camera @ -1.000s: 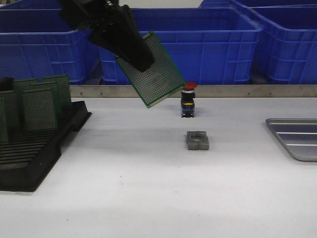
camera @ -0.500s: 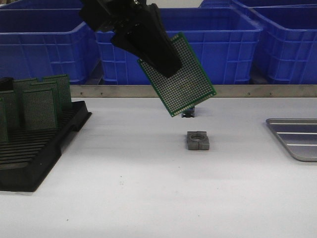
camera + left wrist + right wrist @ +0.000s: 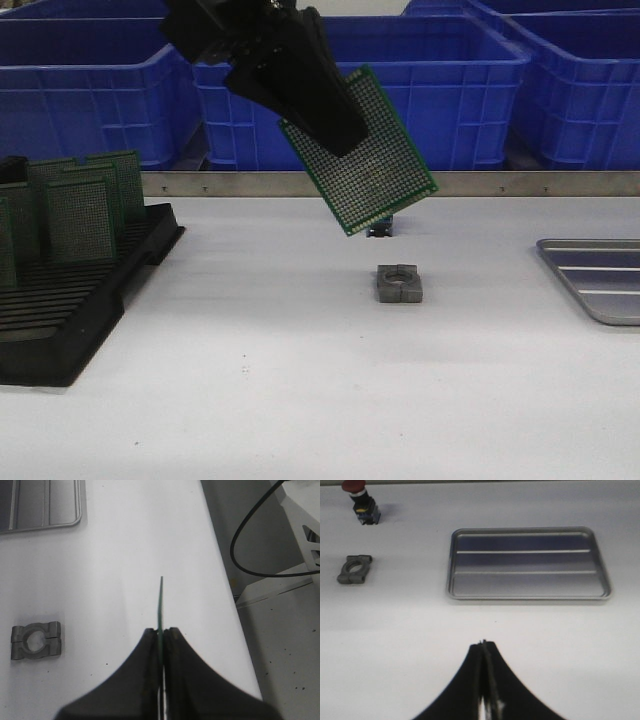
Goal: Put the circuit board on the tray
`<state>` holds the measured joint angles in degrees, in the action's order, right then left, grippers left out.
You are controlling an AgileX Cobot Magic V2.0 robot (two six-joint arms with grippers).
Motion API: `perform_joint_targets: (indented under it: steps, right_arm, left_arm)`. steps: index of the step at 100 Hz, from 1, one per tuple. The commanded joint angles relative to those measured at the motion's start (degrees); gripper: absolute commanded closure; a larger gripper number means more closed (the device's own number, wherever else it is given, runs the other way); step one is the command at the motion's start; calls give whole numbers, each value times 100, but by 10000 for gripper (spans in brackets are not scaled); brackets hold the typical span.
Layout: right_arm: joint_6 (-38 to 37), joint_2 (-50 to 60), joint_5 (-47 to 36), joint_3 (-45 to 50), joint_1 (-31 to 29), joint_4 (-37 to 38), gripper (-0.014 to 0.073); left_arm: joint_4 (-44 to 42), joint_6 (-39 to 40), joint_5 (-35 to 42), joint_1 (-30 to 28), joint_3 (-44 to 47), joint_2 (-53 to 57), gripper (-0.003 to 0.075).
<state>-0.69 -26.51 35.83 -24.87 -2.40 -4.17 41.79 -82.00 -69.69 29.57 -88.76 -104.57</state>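
**Circuit board held in the air, well short of the tray**

The left hand (image 3: 335, 135) is clenched on the circuit board (image 3: 372, 165), gripping it near its upper edge. The board hangs tilted above the white tabletop (image 3: 300, 370), one corner pointing down, touching nothing below it. In the left wrist view the board shows edge-on as a thin green line pinched between the two black fingers (image 3: 145, 660).

Taking the grey metal clamp block (image 3: 400, 283) as the landmark: the board hovers above and slightly behind it, a little to its left. The push-button switch (image 3: 361, 502) stands behind the block and is mostly hidden by the board in the front view. The tray (image 3: 600, 280) lies flat on the tabletop well to the right of the block, only partly inside the front view; the right wrist view shows it whole, with nothing on it. The black rack (image 3: 70, 300) with more green boards standing in it sits far to the left of the block. Blue bins (image 3: 480, 90) line the back.

The right hand (image 3: 485, 680) has its fingers pressed together with nothing between them, hovering over the tabletop near the tray.
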Motion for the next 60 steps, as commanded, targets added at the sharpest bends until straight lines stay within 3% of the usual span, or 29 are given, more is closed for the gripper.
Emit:
perform_joint_targets:
  steps: [1, 9, 16, 31, 38, 49, 60]
  right_arm:
    - [117, -592, -198, -377, 13, -555, 652]
    - [694, -1083, -180, -551, 13, -1343, 616]
    - [1551, -1445, -173, -671, 13, -2232, 521]
    - [3987, -2083, -56, -865, 13, -4496, 181]
    - [5287, -2377, 75, -896, 13, -5396, 74]
    - [7220, -2818, 462, -936, 68, -6466, 57]
    - [8980, -3193, 697, -936, 365, -7070, 57]
  left_arm:
    - [362, 50, -359, 43, -180, 297, 741]
    - [362, 50, -359, 43, -180, 297, 741]
    - [362, 50, -359, 43, -180, 297, 741]
    - [362, 50, -359, 43, -180, 297, 741]
    - [362, 50, -359, 43, -180, 297, 741]
    - [362, 50, -359, 43, -180, 297, 741]
    - [362, 50, -359, 43, -180, 297, 741]
